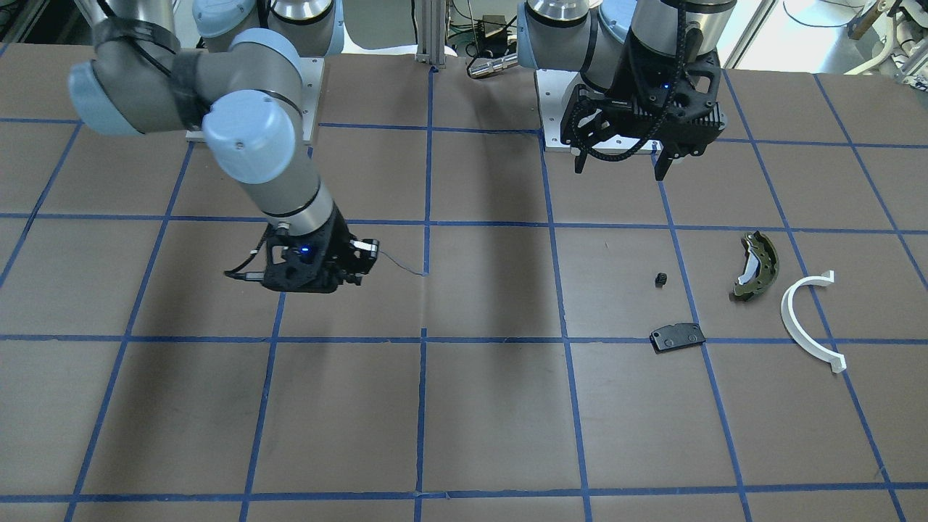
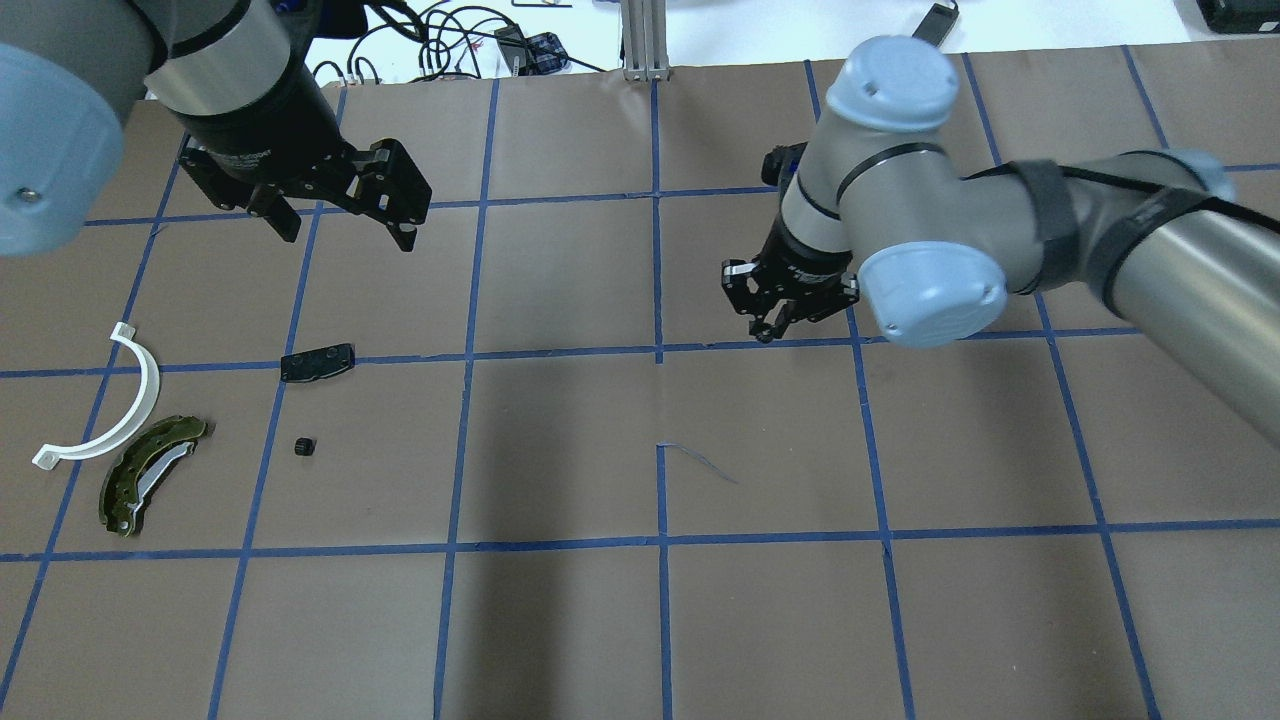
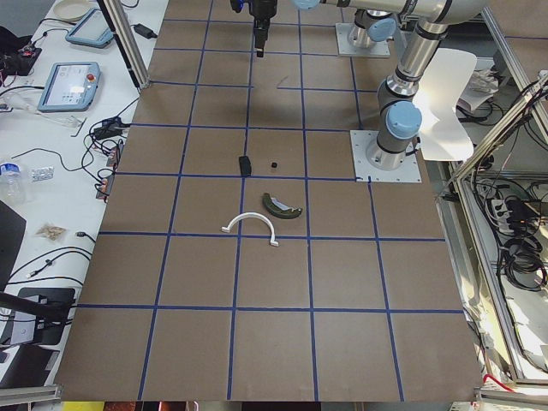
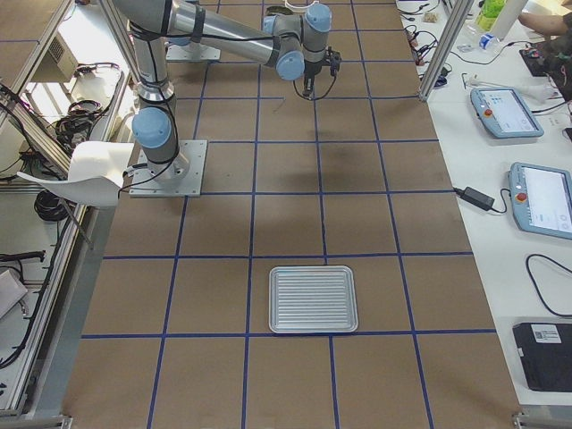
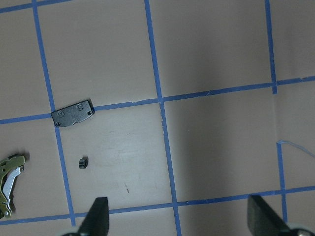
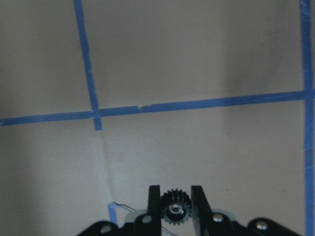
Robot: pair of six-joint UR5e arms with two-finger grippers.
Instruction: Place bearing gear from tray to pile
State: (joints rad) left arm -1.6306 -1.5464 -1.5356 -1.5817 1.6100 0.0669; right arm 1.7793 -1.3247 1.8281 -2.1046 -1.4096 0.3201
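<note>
We saw the bearing gear (image 6: 173, 210) pinched edge-on between the right fingers (image 6: 154, 196), held above the middle of the counter (image 2: 560, 620). The left fingers (image 5: 98, 216) hung spread wide and held nothing, above the far left of the counter in the overhead view.

The pile lay on the left below them. It was made up of a flat black pad (image 2: 318, 362) across a tape line, a small black cog (image 2: 305, 447) near it, an olive-green curved shoe (image 2: 150, 475) and a white half-ring (image 1: 786, 308) just beside the shoe. Between the held gear and the pile we saw brown counter, tape lines and a thin loose strand (image 2: 700, 462).

A ribbed metal tray (image 4: 313, 299) sat well apart, toward the counter's right end.

The counter was brown, gridded with blue tape. Along its far edge ran a white bench with pendants (image 4: 505, 112) and cables.
</note>
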